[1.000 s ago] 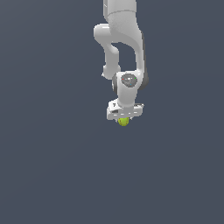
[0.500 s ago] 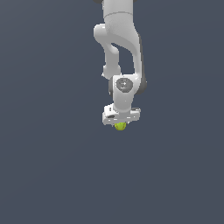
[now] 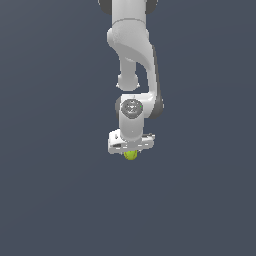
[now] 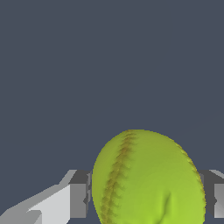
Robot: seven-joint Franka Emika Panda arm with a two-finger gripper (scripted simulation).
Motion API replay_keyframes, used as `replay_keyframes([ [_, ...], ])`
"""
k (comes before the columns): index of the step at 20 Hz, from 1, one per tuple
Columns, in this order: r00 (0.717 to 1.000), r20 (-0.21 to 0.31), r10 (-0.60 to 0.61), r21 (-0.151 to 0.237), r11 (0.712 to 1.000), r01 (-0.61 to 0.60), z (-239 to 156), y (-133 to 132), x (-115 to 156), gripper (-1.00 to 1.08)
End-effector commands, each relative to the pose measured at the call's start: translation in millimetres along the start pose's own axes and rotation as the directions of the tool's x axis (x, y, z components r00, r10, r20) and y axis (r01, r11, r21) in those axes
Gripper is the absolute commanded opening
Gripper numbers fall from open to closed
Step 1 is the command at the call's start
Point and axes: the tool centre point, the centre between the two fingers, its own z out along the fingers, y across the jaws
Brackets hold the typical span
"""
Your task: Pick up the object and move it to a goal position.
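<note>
The step in hand looks like carrying the held thing to its goal, and doing that well means keeping the squeeze steady and moving the white, smooth-shelled robot arm [image 3: 134,60] without jerks, since a round body can roll out of flat pads if the grip slackens; no goal marker shows in either view, so I cannot say how far there is to go. Reading the wrist view from its left, a grey finger pad [image 4: 79,194] sits against one side of the small yellow-green ball with a brownish stitched seam [image 4: 148,179], and the other pad shows at the far side, so the white parallel-jaw gripper [image 3: 131,153] is clamped on the ball, jaws spread wide to the ball's width. In the exterior view the ball [image 3: 131,155] hangs directly beneath the gripper's crossbar, centred between the fingers and partly hidden by them, its lower half peeking out below, with only plain dark grey ground [image 3: 50,200] around it.
</note>
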Motion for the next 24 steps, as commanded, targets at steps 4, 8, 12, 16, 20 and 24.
replay_keyframes([
  [4, 1.000, -0.001, -0.001, 0.000, 1.000, 0.001, -2.7, 23.6, 30.1, -1.00],
  [8, 1.000, -0.001, -0.001, 0.000, 1.000, 0.001, -3.9, 37.2, 47.5, -1.00],
  [12, 1.000, -0.001, -0.001, 0.000, 1.000, 0.001, -4.8, 46.8, 60.3, -1.00],
  [16, 1.000, -0.001, -0.001, 0.000, 1.000, 0.001, -5.4, 53.1, 68.9, -1.00],
  [20, 1.000, -0.001, -0.001, 0.000, 1.000, 0.001, -5.7, 56.6, 73.9, -1.00],
  [24, 1.000, -0.001, -0.001, 0.000, 1.000, 0.001, -5.7, 57.3, 75.4, -1.00],
])
